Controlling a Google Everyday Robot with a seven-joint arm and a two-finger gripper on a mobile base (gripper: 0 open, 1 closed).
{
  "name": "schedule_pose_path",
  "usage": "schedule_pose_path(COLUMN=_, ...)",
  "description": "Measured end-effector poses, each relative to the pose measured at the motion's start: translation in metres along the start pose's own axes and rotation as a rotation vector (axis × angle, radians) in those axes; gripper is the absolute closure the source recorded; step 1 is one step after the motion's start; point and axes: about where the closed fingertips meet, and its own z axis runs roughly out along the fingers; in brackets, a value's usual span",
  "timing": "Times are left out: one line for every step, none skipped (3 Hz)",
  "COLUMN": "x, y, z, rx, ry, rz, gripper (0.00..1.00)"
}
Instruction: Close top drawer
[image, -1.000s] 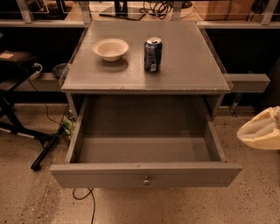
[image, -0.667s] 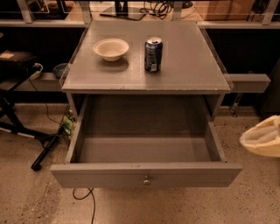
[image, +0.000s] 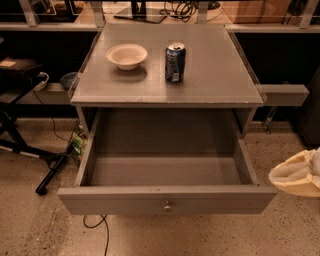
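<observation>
- While the drawer (image: 110, 201) stands pulled fully out beneath the cabinet top (image: 215, 85), a black stand leg (image: 52, 174) lies on the floor just beside its left side. A cable (image: 106, 237) loops under its left front corner. If the base rolls in to push, it could catch either one; I judge this only as a risk, since the base is out of view.
- If the drawer is driven home hard, the jolt could shake the bowl (image: 127, 55), which sits on the left of the top, well back from the front edge. It is low and wide, so it would probably only slide.
- Since the can (image: 175, 62) stands upright just right of the bowl, tall and narrow, it is the likelier thing to tip from a slam. A slow, even push would spare it.
- Because the drawer looks empty, nothing inside can shift. A push far off centre could still twist the box on its runners and jam it. Pressing right at the small knob (image: 167, 205) risks glancing off it, so the flat panel beside it is the safer place.
- As the gripper (image: 296, 174) hangs at the far right edge, near the drawer's right front corner but apart from it, a straight sideways move would strike that corner rather than the front. Whether it is open or closed I cannot tell, and nothing can be seen in it.
</observation>
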Motion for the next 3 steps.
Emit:
schedule_pose_path(x=0.0, y=0.0, z=0.0, rx=0.0, ry=0.0, rz=0.0, gripper=1.0)
schedule_pose_path(x=0.009, y=0.014, z=0.019, rx=-0.037, ry=-0.015, rz=0.007, gripper=1.0)
schedule_pose_path(x=0.02, y=0.028, z=0.041, rx=-0.078, ry=-0.034, rz=0.035, gripper=1.0)
